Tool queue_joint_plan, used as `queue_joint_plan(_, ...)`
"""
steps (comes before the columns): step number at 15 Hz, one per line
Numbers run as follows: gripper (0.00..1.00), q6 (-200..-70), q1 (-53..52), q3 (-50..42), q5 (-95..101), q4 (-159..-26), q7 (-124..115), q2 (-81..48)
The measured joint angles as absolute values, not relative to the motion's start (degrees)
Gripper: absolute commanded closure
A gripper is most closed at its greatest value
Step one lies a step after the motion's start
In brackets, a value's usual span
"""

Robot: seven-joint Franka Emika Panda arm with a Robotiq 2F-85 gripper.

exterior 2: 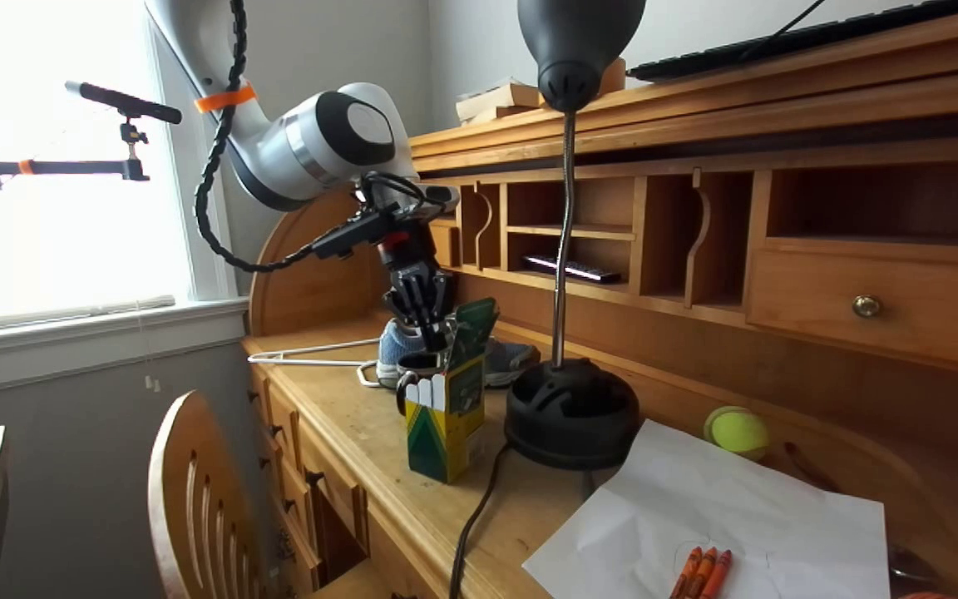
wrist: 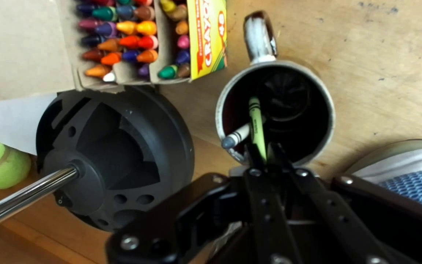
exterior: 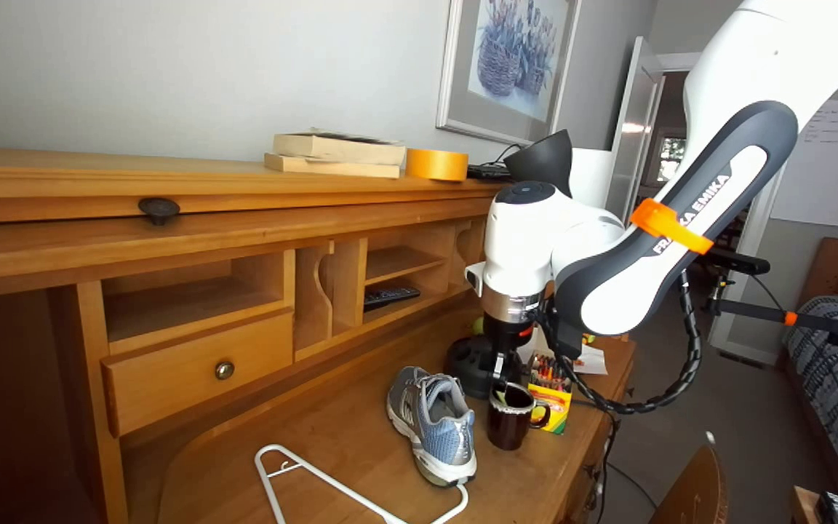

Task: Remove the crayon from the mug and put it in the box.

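On the desk [exterior: 317, 415], crayons [wrist: 130, 42] crowd the box [wrist: 209, 36], and the pincer [wrist: 264, 149] grips the mug's [exterior: 508, 429] green crayon [wrist: 256, 126].

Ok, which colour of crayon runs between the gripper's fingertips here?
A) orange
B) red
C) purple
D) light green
D: the wrist view shows the light green crayon inside the mug, running in between the tips of the gripper.

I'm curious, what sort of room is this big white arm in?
Most likely a bedroom in someone's home, perhaps doubling as a study: a quilt-covered bed shows at the edge of an exterior view, near a wooden roll-top desk and a framed flower picture.
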State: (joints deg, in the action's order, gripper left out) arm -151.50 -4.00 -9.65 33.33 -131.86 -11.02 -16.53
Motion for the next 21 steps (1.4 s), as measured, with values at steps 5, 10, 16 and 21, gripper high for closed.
queue_joint_plan(5,0.98,-151.50,-3.99,-9.63,33.35,-132.11,-12.21,-13.94)
queue_joint_plan(10,0.98,-151.49,-3.87,-9.42,33.30,-132.87,-14.07,-10.55)
queue_joint_plan(16,0.98,-151.44,-3.07,-8.84,33.23,-135.94,-17.17,-5.00)
queue_joint_plan(21,0.98,-151.42,-1.52,-7.87,33.23,-138.89,-18.90,-1.33)
